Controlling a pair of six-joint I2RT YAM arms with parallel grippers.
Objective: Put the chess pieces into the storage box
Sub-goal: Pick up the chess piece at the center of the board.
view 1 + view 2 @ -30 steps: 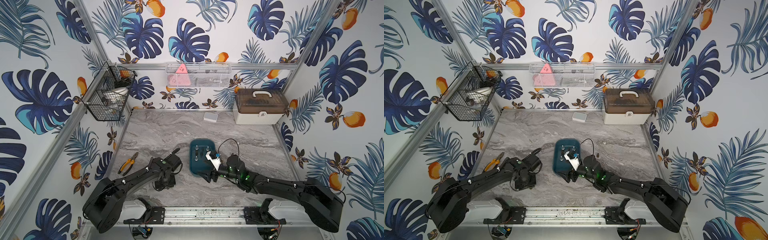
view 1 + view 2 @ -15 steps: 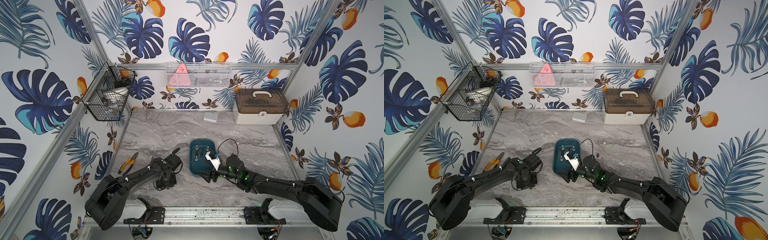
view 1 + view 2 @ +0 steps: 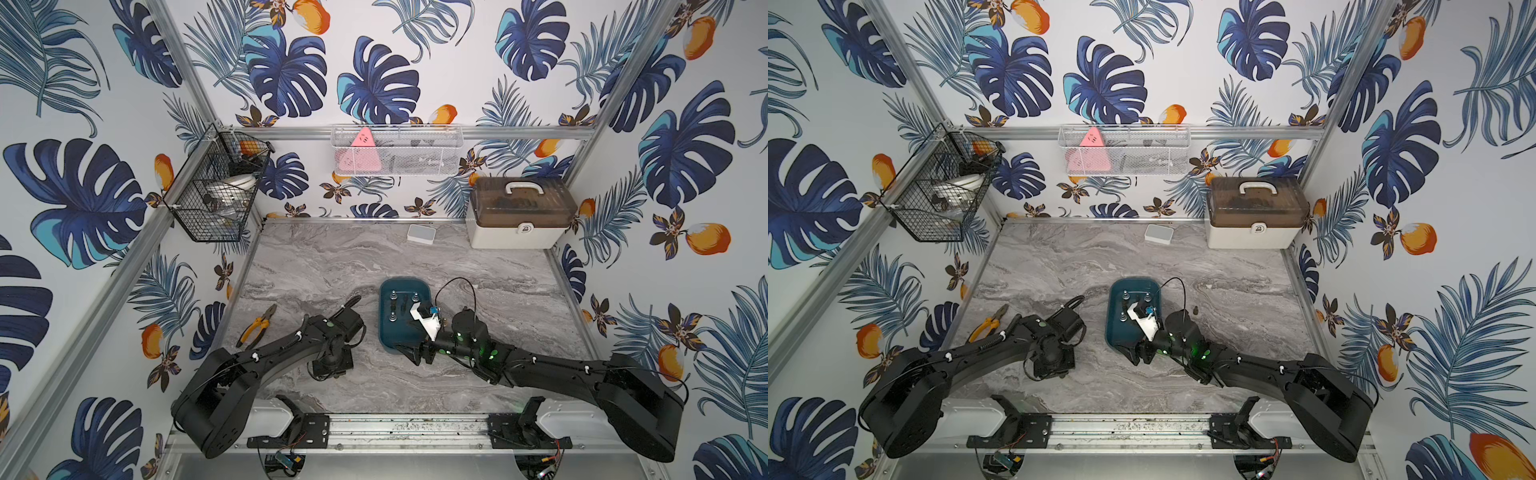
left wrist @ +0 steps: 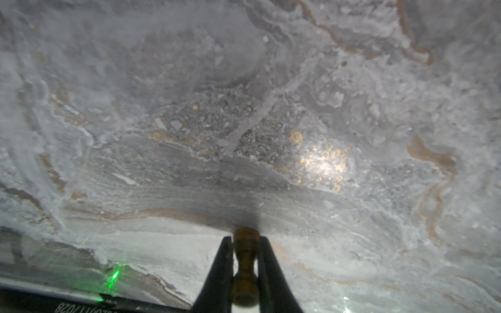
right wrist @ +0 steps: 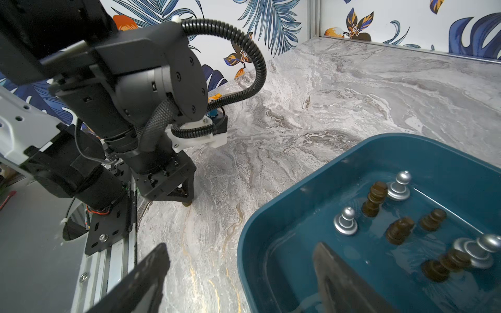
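My left gripper is shut on a brown chess piece, which points down at the marble table. In both top views that gripper hangs left of the storage box, a dark teal tray. Inside the box are several chess pieces: silver ones stand upright, and brown ones stand or lie among them. My right gripper is open and holds nothing. It hovers well above the box's near rim, as a top view also shows.
Orange-handled pliers lie near the left wall. A white case with a brown lid and a small flat white box sit at the back. A black wire basket and a white mesh shelf hang on the walls.
The left gripper's jaws have closed onto the brown chess piece, and its wrist shifted slightly. The right arm has stayed where it was, open over the box's rim.
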